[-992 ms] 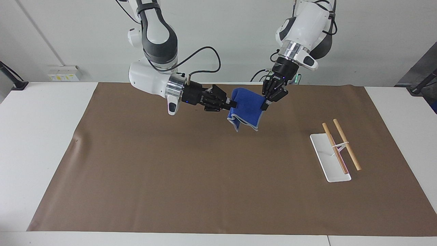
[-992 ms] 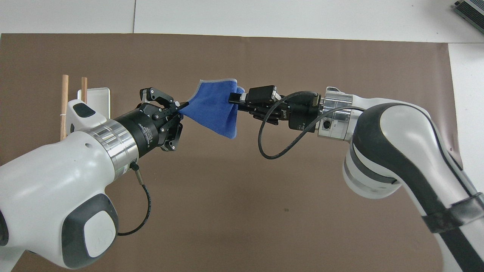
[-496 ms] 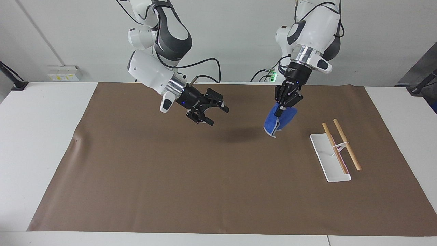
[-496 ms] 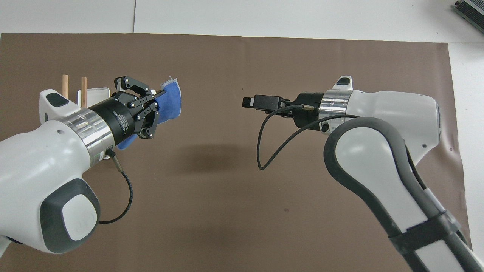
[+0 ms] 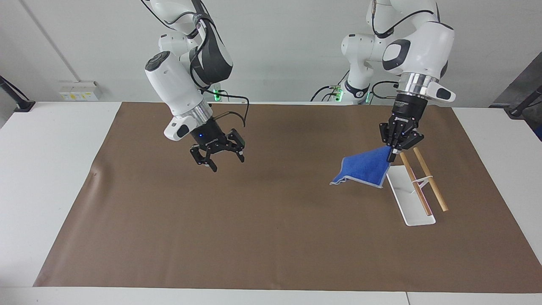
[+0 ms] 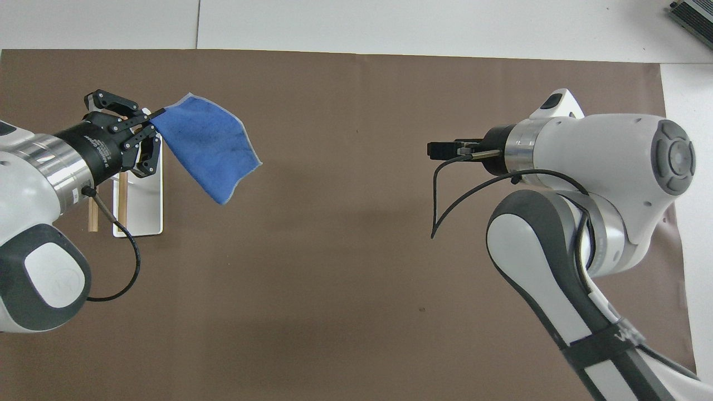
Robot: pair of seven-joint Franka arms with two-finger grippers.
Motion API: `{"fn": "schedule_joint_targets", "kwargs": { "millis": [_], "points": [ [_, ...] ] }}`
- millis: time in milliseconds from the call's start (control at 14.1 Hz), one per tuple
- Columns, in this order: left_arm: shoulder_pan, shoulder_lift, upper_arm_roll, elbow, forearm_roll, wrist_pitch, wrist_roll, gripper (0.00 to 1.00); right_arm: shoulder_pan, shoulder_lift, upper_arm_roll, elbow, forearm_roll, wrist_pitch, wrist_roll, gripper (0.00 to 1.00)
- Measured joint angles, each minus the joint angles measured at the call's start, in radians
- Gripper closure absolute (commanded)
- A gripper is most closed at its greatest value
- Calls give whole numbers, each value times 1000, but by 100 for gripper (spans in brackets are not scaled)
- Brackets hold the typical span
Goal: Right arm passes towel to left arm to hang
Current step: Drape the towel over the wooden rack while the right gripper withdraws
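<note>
While right gripper point(image 5: 220, 157) gapes—left gripper point(image 5: 396, 149) pinches towel point(image 5: 364, 169).

blue towel point(image 5: 365, 169) with grey edging, brown mat point(image 5: 254, 233).

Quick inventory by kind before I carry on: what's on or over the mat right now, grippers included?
Grippers: 2, the left gripper shut on a corner of the towel, the right gripper open over bare mat
Blue towels: 1, the towel held over the mat beside the rack
Hanging racks: 1, the rack with two wooden rails on a white base
Brown mats: 1, the mat
Total: 5
</note>
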Motion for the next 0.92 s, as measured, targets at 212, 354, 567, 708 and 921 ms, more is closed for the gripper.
{"fn": "schedule_joint_targets", "kwargs": {
  "millis": [212,354,567,708,921],
  "points": [
    [108,31,1,-10,0,9,3,100,-20,-9,-1,24,-212,-88,33,0],
    [168,40,1,-22,0,21,4,100,-33,-18,-1,57,-318,-157,53,0],
    [239,57,1,-31,0,40,4,100,-82,-32,-3,96,-364,-232,56,0],
    [276,80,1,-34,0,56,4,100,-99,-54,-19,113,-365,-290,56,0],
    [316,108,0,-35,0,85,-15,100,-78,-100,-103,173,-365,-438,56,0]
  ]
}}
